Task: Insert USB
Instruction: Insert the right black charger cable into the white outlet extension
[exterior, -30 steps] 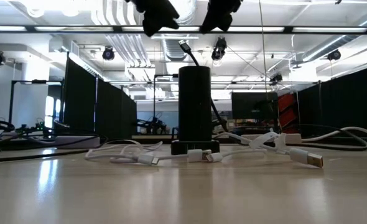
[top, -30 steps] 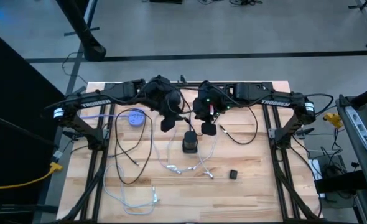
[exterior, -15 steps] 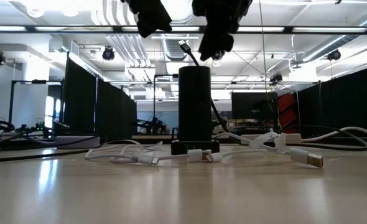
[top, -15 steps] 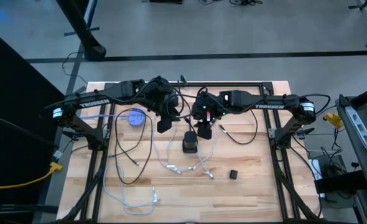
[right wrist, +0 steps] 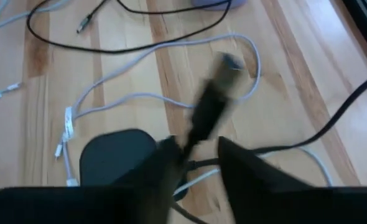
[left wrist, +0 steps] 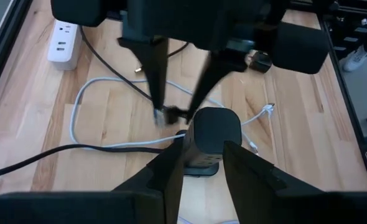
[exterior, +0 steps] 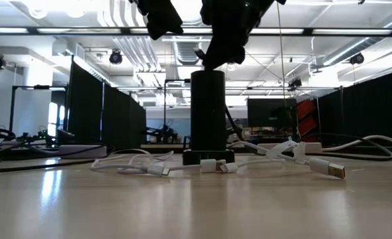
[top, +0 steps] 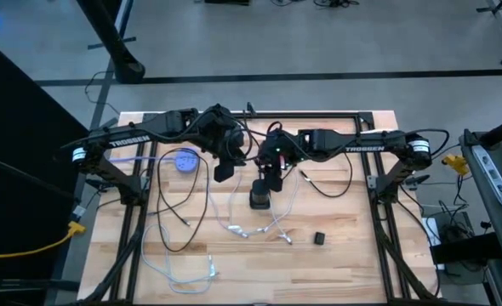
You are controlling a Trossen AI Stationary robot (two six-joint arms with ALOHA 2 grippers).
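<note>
My right gripper (top: 271, 176) is closing around the black plug (right wrist: 209, 111), tilted, with the hub (top: 260, 196) directly beneath it.

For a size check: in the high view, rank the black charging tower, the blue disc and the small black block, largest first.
1. Blue disc, slightly the broadest from above.
2. Black charging tower, close behind and partly hidden by the right claw, so their order is unsure.
3. Small black block, clearly smallest.

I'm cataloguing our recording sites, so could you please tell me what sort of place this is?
Probably a robotics lab or workshop hall: a wooden bench on a metal frame, black curtain partitions with ceiling pipes overhead, and cables spread across the tabletop.
</note>
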